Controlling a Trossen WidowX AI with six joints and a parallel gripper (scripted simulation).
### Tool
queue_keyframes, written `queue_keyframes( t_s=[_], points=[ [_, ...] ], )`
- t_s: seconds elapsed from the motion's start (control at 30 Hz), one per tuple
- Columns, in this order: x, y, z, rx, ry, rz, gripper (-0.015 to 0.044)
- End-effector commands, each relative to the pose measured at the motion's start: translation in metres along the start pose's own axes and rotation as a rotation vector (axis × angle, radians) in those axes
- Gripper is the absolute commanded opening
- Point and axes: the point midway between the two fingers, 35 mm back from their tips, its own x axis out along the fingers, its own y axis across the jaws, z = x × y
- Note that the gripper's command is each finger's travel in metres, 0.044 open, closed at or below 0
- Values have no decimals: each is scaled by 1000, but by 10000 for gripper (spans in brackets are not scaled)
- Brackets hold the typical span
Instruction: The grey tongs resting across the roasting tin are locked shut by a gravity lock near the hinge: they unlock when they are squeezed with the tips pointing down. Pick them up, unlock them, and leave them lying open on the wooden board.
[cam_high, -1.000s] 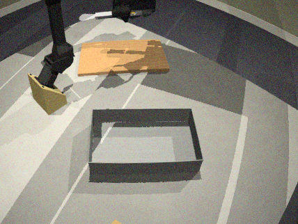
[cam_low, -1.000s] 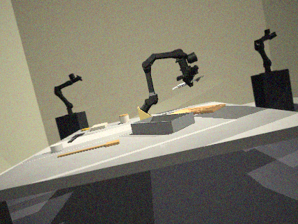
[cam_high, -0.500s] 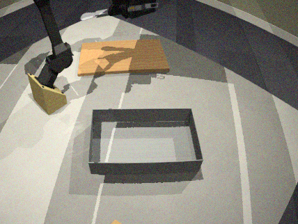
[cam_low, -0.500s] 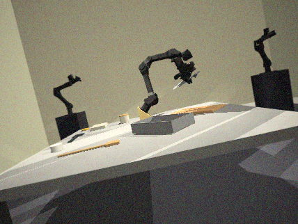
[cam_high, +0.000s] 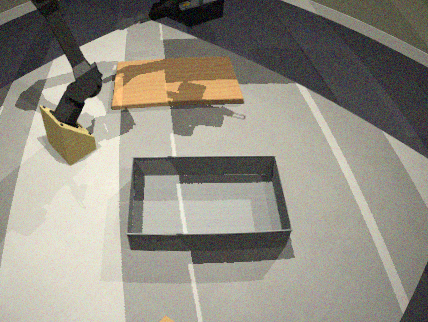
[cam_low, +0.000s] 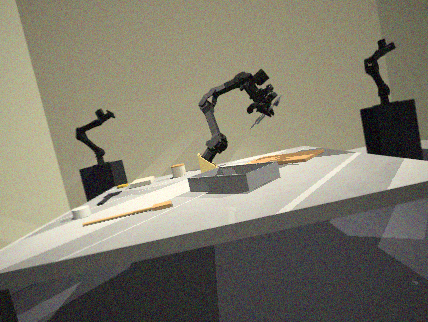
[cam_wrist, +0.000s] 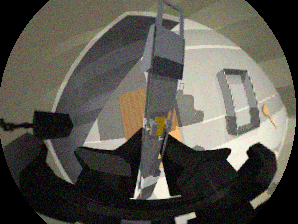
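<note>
The grey tongs (cam_low: 257, 120) (cam_wrist: 162, 95) are held in the air, slanting in the exterior view from lower left to upper right. In the wrist view they run lengthwise between the fingers, a framed end at the top. My gripper (cam_low: 270, 108) (cam_wrist: 150, 130) is shut on their middle part. Whether the tongs' arms are locked together or spread cannot be told. The wooden board (cam_high: 140, 95) (cam_low: 302, 157) (cam_wrist: 132, 107) lies flat on the table, below the tongs in the wrist view. The grey roasting tin (cam_high: 210, 241) (cam_low: 217, 184) stands apart from it, with no tongs across it.
A yellow angled piece (cam_high: 70, 144) (cam_low: 204, 163) stands at my arm's base. A wooden utensil (cam_low: 130, 215), a cup (cam_low: 178, 171) and a white pot (cam_low: 81, 213) are on the table. Two other arms (cam_low: 89, 140) (cam_low: 381, 80) stand on dark pedestals beyond.
</note>
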Motion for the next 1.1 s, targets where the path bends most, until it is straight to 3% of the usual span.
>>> queue_keyframes(
  t_s=[0.0,1.07],
  points=[
    [-5,2,-2,-9,-43,19,-150],
    [-11,17,-24,-151,-345,36,-150]
  ],
)
